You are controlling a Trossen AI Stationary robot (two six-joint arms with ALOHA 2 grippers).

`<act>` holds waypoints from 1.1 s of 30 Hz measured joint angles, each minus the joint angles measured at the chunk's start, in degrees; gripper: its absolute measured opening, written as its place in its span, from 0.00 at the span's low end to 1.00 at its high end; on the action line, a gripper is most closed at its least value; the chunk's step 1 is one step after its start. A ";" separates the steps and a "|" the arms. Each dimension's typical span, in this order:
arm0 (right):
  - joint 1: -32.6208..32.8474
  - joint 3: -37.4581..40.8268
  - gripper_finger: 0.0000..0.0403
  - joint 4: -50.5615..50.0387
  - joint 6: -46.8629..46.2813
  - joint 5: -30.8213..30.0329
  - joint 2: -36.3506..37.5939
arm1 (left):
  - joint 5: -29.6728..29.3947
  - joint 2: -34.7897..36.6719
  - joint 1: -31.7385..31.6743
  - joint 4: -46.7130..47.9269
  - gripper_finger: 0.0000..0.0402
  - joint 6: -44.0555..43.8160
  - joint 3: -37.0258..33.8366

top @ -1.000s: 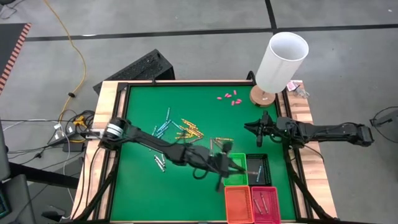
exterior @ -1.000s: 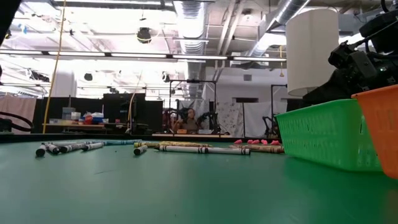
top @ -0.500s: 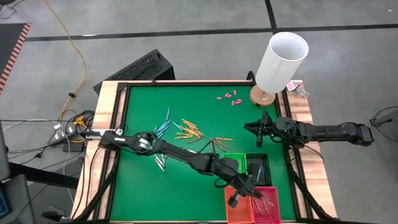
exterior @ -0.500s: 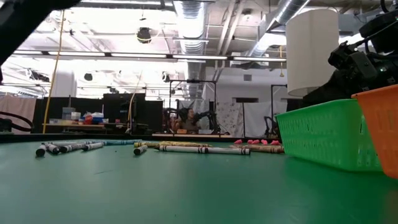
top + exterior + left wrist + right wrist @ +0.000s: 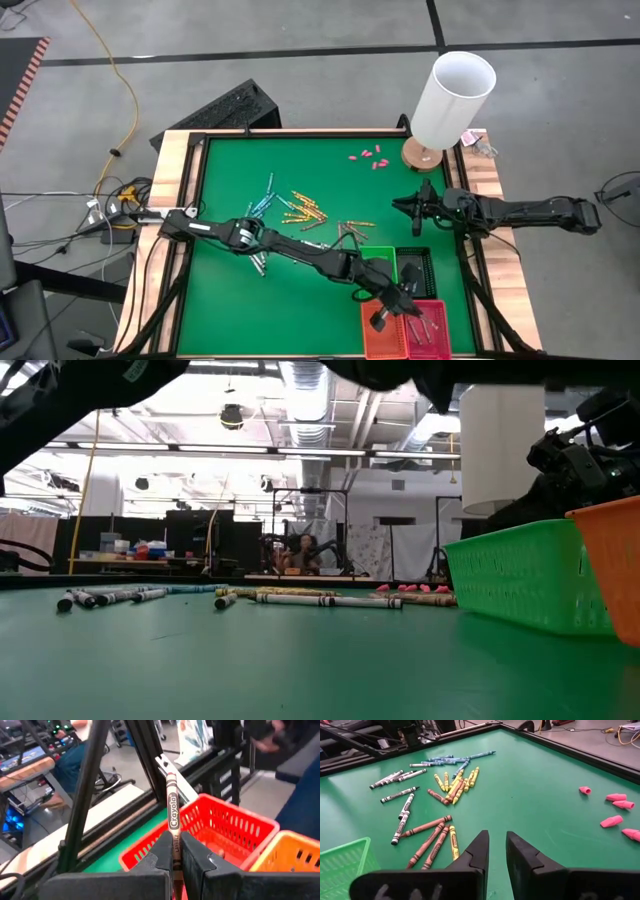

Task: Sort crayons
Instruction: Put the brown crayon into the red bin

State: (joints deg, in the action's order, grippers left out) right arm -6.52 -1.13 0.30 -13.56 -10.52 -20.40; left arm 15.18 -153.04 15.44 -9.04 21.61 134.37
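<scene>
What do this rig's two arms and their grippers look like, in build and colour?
Both arms are dark, nearly black, built of slim jointed links. The left arm has a silvery metal band near its base. The left gripper and right gripper each end in two flat, matte-black, wedge-shaped fingers with angular tips. No markings show on them.

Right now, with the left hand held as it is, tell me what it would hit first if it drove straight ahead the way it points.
Probably the red basket. The left hand, shut on a brown crayon, points at that basket's near wall in its wrist view; the orange basket sits beside it. Depth is unclear, so the crayon's tip may pass over the rim.
</scene>
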 joint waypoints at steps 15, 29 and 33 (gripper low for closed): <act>0.00 0.00 0.17 0.02 0.01 0.00 0.04 | 1.33 -0.10 0.27 -0.75 0.01 -0.04 0.02; 0.00 0.00 0.17 0.02 0.09 -0.02 0.04 | 4.57 -0.10 0.41 -1.42 0.07 0.12 0.02; 0.00 0.00 0.17 0.02 0.08 -0.01 0.04 | 4.63 -0.10 0.52 -1.48 0.07 0.15 0.02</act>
State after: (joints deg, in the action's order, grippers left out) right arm -6.52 -1.13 0.32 -13.48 -10.53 -20.36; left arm 19.81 -153.14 15.97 -10.52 21.76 134.39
